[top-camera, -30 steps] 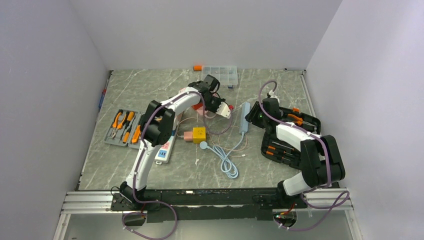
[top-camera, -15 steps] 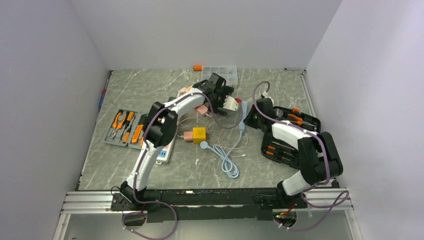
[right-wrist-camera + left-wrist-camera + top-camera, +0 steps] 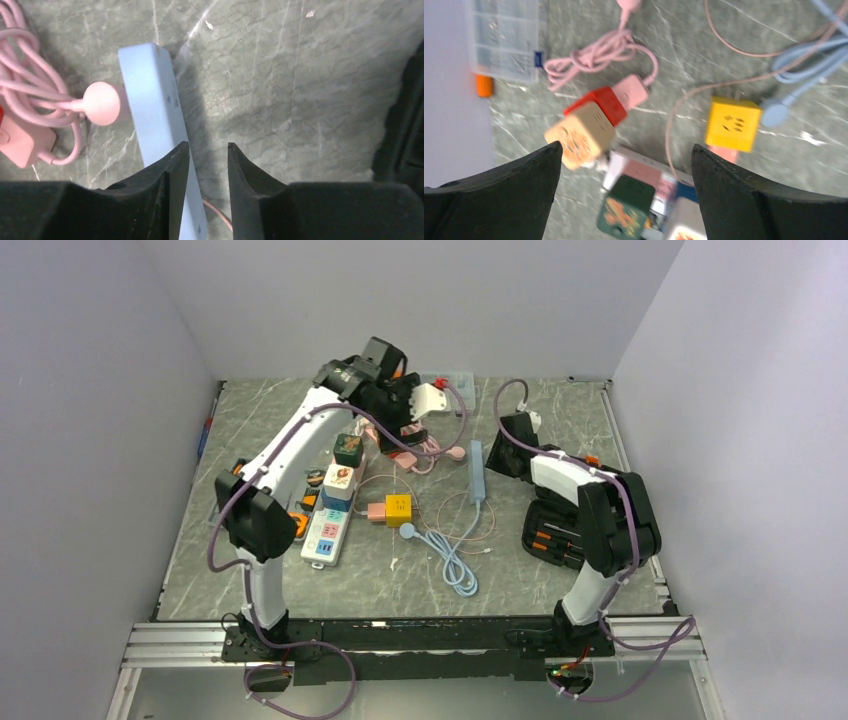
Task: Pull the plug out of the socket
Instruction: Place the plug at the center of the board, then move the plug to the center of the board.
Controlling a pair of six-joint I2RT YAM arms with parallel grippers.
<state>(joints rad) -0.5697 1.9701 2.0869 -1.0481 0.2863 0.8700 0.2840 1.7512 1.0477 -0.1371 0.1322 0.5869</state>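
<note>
On the top camera the socket (image 3: 327, 532) lies left of centre on the tabletop (image 3: 580, 415). A green cube plug (image 3: 347, 450) and a patterned cube plug (image 3: 340, 477) stand in its far end. My left hand (image 3: 432, 397) hangs high above the far side, fingers spread, carrying nothing. My right hand (image 3: 497, 453) sits low beside a pale blue bar (image 3: 478, 475), well apart from the socket.

On the left wrist camera the spread fingers frame a tan cube (image 3: 580, 134) joined to a red cube (image 3: 599, 102), just beside the socket's end. The picture is too blurred for me to tell whether they are seated in it.

On the right wrist camera the fingers are drawn close, with a narrow gap showing bare tabletop. One finger overlaps the blue bar.

My worry is that nothing pins the socket down. If I pull a plug straight up, I expect the whole strip to lift or skid. The pink cord (image 3: 596, 50) could also snag a finger on the way down.
</note>
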